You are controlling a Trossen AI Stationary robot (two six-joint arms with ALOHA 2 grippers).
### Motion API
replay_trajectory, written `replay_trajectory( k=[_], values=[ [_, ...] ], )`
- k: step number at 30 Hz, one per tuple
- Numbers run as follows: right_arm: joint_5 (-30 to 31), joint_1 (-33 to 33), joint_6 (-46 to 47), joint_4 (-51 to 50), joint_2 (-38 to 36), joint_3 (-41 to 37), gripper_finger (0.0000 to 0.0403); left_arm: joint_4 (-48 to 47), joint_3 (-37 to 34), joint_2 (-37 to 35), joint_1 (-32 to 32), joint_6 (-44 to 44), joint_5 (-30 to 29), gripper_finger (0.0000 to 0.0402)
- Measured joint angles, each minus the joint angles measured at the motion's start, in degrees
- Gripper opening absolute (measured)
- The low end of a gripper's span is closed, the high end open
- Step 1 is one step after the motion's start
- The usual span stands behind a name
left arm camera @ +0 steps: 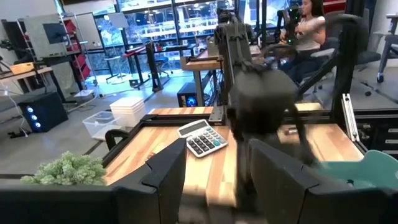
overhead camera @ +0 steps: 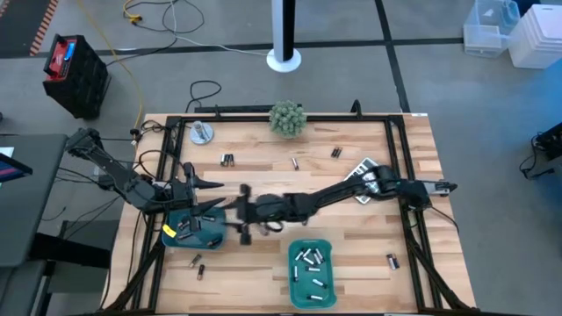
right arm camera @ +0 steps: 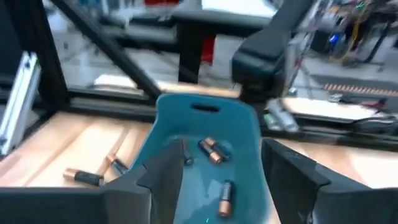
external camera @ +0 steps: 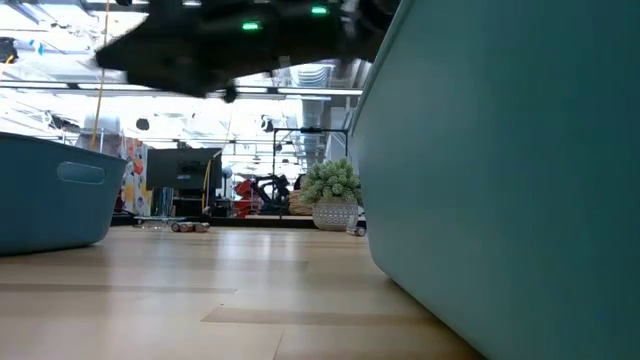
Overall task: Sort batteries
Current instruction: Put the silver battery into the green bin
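We have the right gripper (overhead camera: 235,213) stretched across the table (overhead camera: 263,175) to the left tray (overhead camera: 200,230), fingers spread wide, nothing between them. In its wrist view the tray (right arm camera: 208,124) sits just ahead of the fingers (right arm camera: 163,171), with four dark copper-ended batteries (right arm camera: 211,150) lying loose inside — one of them right by the fingertip, the others farther in. Two more dark cells (right arm camera: 84,177) lie on the wood beside the tray, outside it.

Left gripper (overhead camera: 208,195) hangs at the far edge of the same tray, just beside the right one. Its fingers (left arm camera: 163,177) stand apart and we see nothing held. Its wrist view looks past them at the right arm (left arm camera: 258,102), a calculator (left arm camera: 203,137) and a plant (left arm camera: 62,169) on the table; a person sits in the room beyond.

Second tray (overhead camera: 313,298) is to the right of the right gripper, nearer the table's front edge — it holds the silvery-white batteries (overhead camera: 309,257), several of them, scattered.

Strays on the table: three beyond the left gripper, two (overhead camera: 295,162) near the plant (overhead camera: 287,118), one (overhead camera: 392,260) off by the right frame rail, two (overhead camera: 197,265) just in front of the left tray.

Low view shows tray walls, the plant and a gripper overhead; a couple of batteries we can make out on the wood in the distance.
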Motion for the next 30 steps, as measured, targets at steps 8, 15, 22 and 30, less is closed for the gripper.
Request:
replay_trajectory(
  k=[8,15,22,30],
  values=[
    [12.17,-0.61,1.24,11.31,-19.4,-29.81,0.0219,-1.38,-0.02,1.61,1.1,-2.02,0.11,0.0167],
    [24.85,2.41,1.37,13.97,-38.78,-49.32,0.0219,-1.02,0.01,8.76,8.57,-4.66,0.42,0.0167],
    [36.29,8.03,1.36,13.3,-57.12,-63.4,0.0219,-1.45,4.4,19.29,23.14,-2.68,15.4,0.0167],
    [40.05,13.62,0.93,2.31,-73.22,-69.18,0.0219,-14.83,19.21,35.53,39.77,5.55,36.96,0.0167]
  ],
)
